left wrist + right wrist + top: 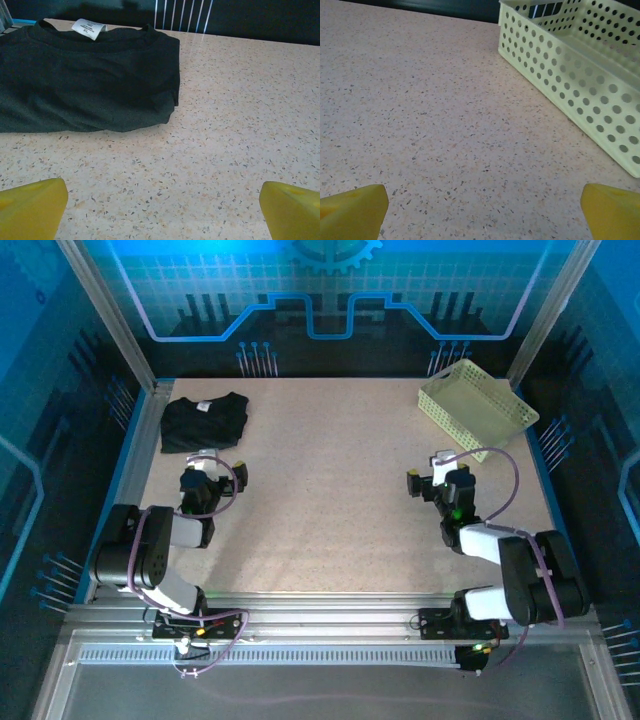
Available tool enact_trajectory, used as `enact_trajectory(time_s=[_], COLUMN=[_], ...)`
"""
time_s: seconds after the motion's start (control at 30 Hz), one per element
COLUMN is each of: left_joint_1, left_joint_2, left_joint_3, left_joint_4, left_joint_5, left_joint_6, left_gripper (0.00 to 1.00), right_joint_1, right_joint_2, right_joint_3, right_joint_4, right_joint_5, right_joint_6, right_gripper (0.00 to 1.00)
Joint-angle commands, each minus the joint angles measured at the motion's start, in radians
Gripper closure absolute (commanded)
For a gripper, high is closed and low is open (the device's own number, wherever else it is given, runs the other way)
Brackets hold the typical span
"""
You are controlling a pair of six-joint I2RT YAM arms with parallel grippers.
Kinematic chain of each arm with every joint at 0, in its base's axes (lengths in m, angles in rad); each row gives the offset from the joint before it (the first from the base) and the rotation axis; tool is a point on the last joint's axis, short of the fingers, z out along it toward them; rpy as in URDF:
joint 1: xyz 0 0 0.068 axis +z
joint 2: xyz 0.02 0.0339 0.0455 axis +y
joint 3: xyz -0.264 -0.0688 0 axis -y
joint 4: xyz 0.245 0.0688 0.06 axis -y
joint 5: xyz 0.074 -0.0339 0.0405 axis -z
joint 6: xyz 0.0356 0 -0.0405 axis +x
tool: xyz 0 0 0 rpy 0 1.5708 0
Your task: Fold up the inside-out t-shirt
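The shirt [203, 423] lies in the far left corner of the tabletop [330, 510]. It is a dark, compact bundle rather than a spread-out garment, with its pale tag [88, 28] at the collar on the far edge. The left hand [207, 458] sits just this side of it, pointing at it, fingers [31, 210] spread wide with nothing between them. From its wrist camera the shirt's near edge runs across the view ahead, with a strip of bare tabletop in between. The shirt's longer side runs left to right, crosswise to the hand's reach. Most of it sits left of the hand's line, and its right edge ends just past centre.

The right hand [438, 468] is well apart from the shirt, on the other half of the tabletop, likewise splayed and empty. Ahead of it is the basket [476, 408], set at an angle in the far right corner, near but not touching.

The left arm is plainly the nearer one, I'd say, and its reach would be short and forward with nothing between it and the cloth. The right arm would have to cross the whole width, though that way looks open. The shirt seems to me already doubled over on itself, so I can't say for sure how much folding remains.
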Motion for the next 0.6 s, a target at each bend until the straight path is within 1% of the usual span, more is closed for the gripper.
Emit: enact_trajectory(time_s=[0.0,0.27,0.3,0.57], left_joint_1=[0.006,0.004,0.003,0.001], left_joint_2=[-0.010,-0.010,-0.010,-0.010], left_joint_3=[0.004,0.015,0.017,0.022], left_joint_4=[0.019,0.002,-0.001,-0.011], left_joint_5=[-0.016,-0.015,-0.015,-0.023], left_joint_6=[-0.016,-0.014,-0.012,-0.010], left_gripper=[0.01,0.01,0.01,0.01], right_joint_1=[-0.022,-0.015,-0.011,-0.041], right_joint_2=[0.054,0.128,0.127,0.131], right_joint_3=[0.024,0.057,0.068,0.087], right_joint_4=[0.104,0.112,0.083,0.052], right_joint_5=[-0.051,-0.046,-0.043,-0.072], right_joint_6=[0.000,-0.010,-0.011,0.014], right_gripper=[0.00,0.00,0.00,0.00])
